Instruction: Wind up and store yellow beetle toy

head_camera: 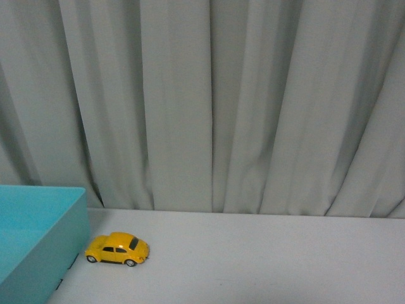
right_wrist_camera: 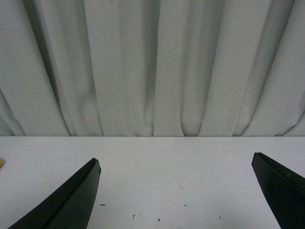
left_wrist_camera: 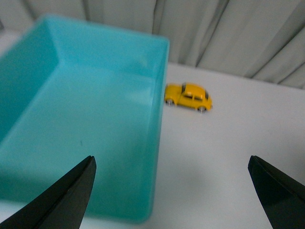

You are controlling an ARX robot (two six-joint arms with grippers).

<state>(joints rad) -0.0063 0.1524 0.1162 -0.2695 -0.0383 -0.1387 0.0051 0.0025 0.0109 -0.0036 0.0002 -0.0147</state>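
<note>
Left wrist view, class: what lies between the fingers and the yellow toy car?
Only bare white table up to the toy car; the turquoise bin sits alongside.

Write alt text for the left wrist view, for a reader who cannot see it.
A small yellow beetle toy stands on its wheels on a white table, close beside the outer wall of an open turquoise bin with nothing visible inside. The left gripper is open wide in the foreground, holding nothing; a grey curtain hangs behind.

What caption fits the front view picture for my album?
Yellow beetle toy parked beside the turquoise bin, grey curtain behind.
</note>
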